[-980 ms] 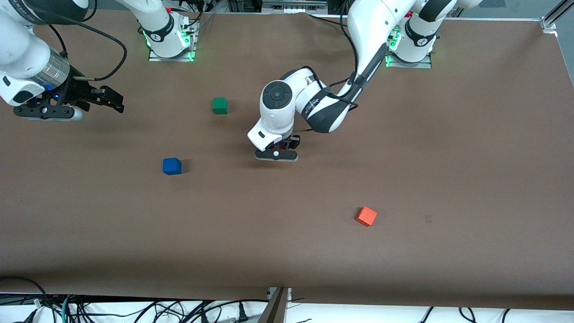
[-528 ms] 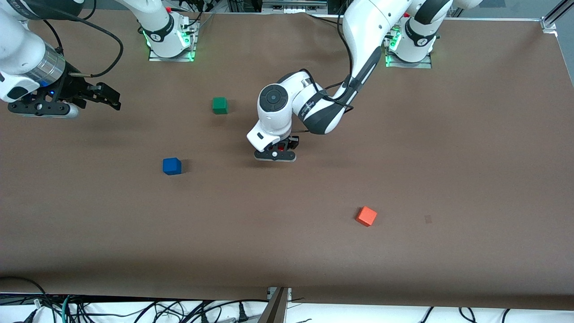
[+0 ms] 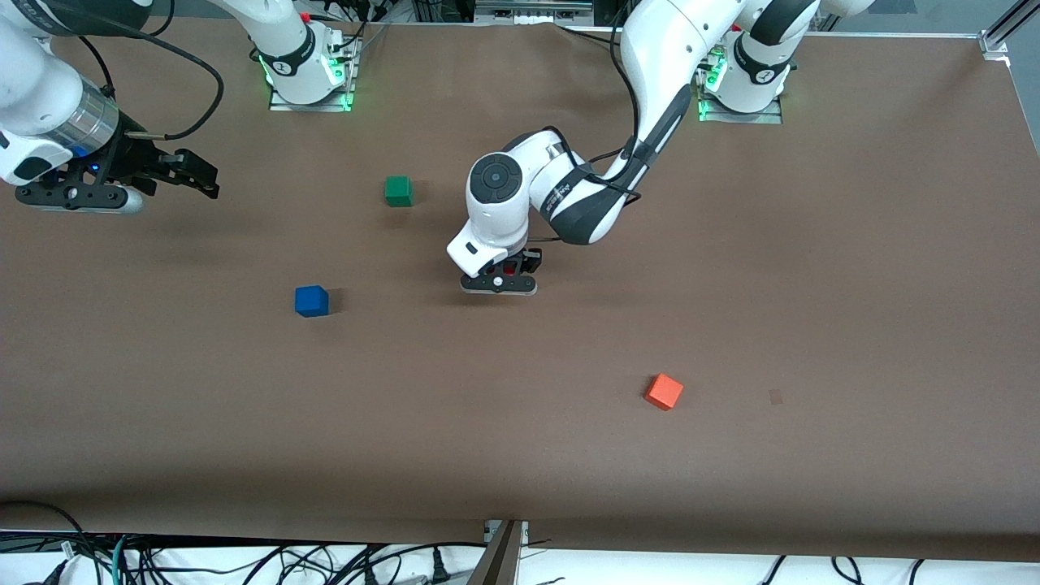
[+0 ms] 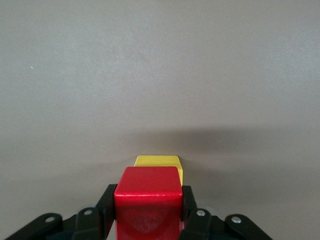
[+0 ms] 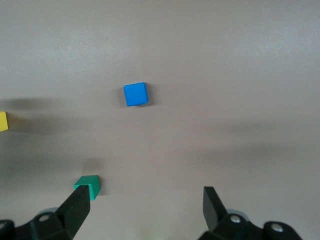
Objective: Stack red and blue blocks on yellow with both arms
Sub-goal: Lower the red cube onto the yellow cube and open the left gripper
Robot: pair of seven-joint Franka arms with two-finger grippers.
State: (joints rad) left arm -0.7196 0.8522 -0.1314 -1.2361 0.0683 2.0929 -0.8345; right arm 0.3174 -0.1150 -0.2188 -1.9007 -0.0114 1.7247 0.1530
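Observation:
My left gripper (image 3: 505, 272) is over the middle of the table, shut on the deep red cube (image 4: 148, 200), of which only a sliver shows in the front view (image 3: 509, 266). In the left wrist view the yellow cube (image 4: 157, 161) peeks out just past the red cube, close under it; I cannot tell if they touch. The yellow cube is hidden under the hand in the front view. The blue cube (image 3: 311, 301) lies alone toward the right arm's end and also shows in the right wrist view (image 5: 135, 94). My right gripper (image 3: 203, 177) waits open and empty in the air at the right arm's end, its own view showing it wide open (image 5: 145, 200).
A green cube (image 3: 398, 191) sits near the robots' bases, beside the left hand, and shows in the right wrist view (image 5: 88, 186). A lighter orange-red cube (image 3: 664, 392) lies nearer the front camera toward the left arm's end. The brown table (image 3: 812, 284) is bare elsewhere.
The left hand with the red cube has hardly moved. The right gripper has hardly moved either.

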